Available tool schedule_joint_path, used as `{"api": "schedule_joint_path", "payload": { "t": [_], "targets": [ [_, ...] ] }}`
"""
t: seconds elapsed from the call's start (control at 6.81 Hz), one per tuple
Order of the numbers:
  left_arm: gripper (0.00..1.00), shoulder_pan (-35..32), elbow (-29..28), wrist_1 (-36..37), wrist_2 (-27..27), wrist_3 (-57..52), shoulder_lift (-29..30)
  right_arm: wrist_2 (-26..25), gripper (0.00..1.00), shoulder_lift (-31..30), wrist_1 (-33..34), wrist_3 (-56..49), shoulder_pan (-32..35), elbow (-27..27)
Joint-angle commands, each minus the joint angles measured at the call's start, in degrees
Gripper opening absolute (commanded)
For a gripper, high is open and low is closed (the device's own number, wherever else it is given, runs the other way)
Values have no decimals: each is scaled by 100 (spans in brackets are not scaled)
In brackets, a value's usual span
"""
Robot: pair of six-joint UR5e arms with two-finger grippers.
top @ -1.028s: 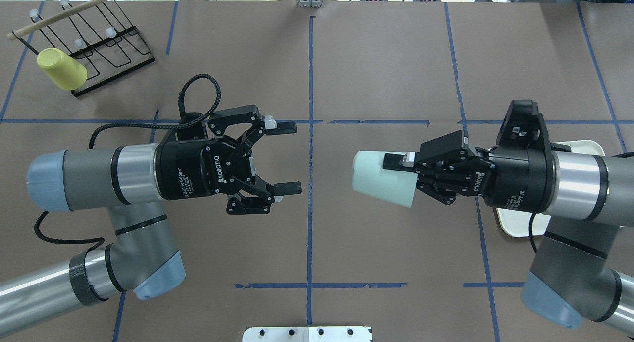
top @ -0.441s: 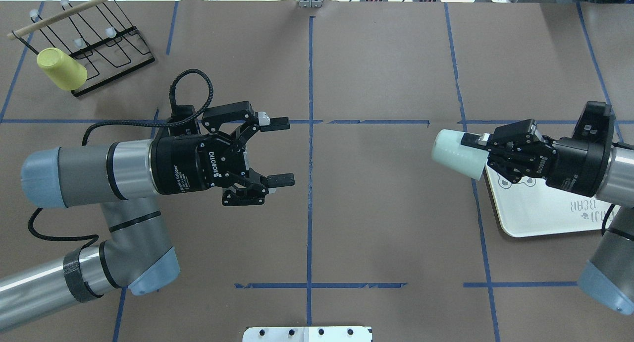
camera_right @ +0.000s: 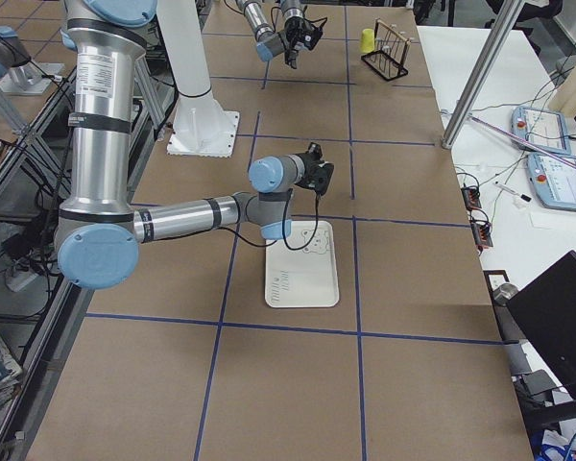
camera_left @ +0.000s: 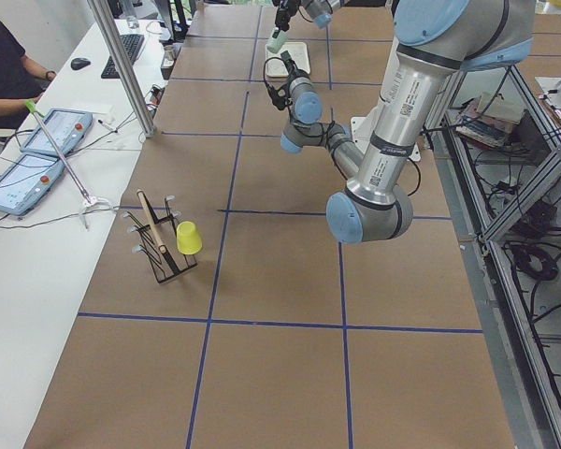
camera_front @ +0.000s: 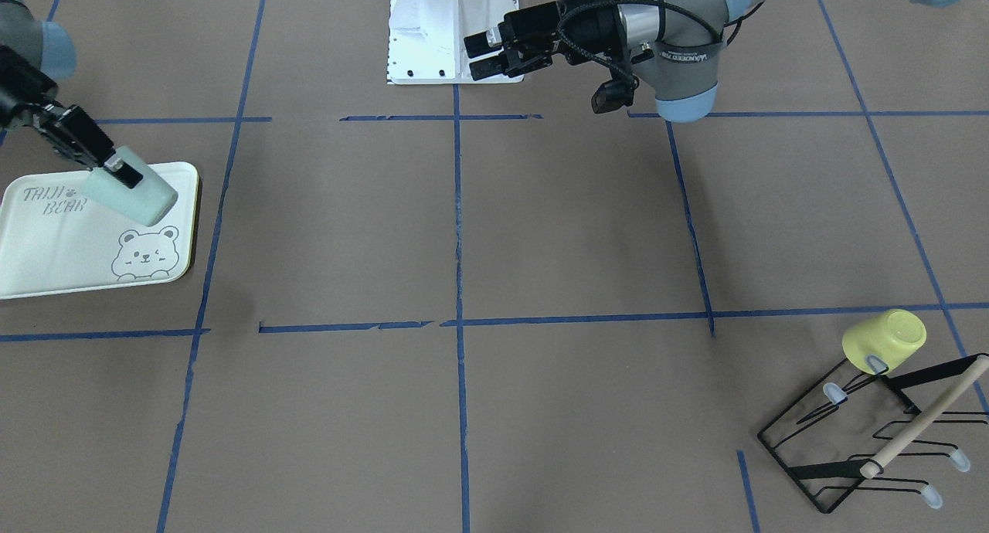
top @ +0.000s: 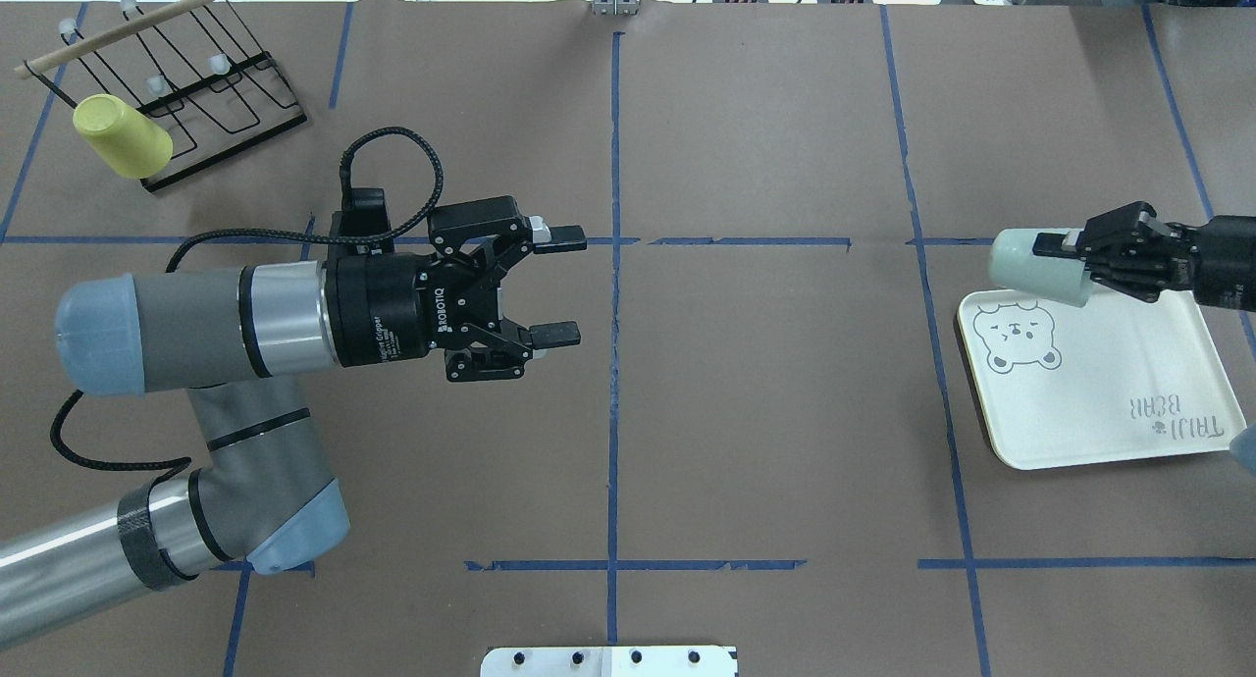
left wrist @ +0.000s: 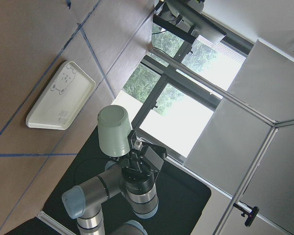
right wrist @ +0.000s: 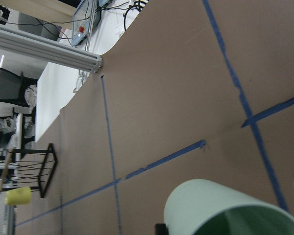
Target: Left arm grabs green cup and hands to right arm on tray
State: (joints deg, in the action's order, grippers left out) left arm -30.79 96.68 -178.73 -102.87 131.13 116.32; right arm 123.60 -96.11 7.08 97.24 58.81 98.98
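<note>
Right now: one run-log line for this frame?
phase: handover done, placing | left gripper: open, empty | right gripper: shut on green cup | cup: sideways over tray corner

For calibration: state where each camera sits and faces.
Front: across table, facing base; left arm top right.
Overhead: behind robot, looking down; left end effector open.
Exterior left: table's left end; left arm near.
Exterior right: table's right end; right arm near.
Left wrist: toward right end effector's green cup.
Right wrist: along table, past cup.
Front, overhead share tray.

Tilted green cup in right gripper over tray, left gripper spread
</note>
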Motion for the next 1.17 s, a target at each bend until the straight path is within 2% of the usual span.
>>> {"api": "schedule_joint_path", "payload": {
  "t": [0.0,0.15,0.29,0.59,0.73,1.03],
  "targets": [
    [100,-181,0,1221,-58,-1163,-127,805,0,-57,1849,-2652,614,-28],
    [100,-181,17,1636,-189,-1647,-179,762,0,-92,2798,-3554,440,-2],
    [100,-268,52,1927,-216,-1756,-189,744,0,-49,4051,-4015,352,338],
    [100,-304,88,2079,-199,-1783,-189,-226,0,117,7222,-6023,-148,1217],
    [100,-304,96,2079,-190,-1784,-189,-466,0,432,7942,-6546,-246,1133],
    [100,-313,88,2079,-164,-1784,-189,-434,0,470,8020,-6569,-369,906]
  ]
}}
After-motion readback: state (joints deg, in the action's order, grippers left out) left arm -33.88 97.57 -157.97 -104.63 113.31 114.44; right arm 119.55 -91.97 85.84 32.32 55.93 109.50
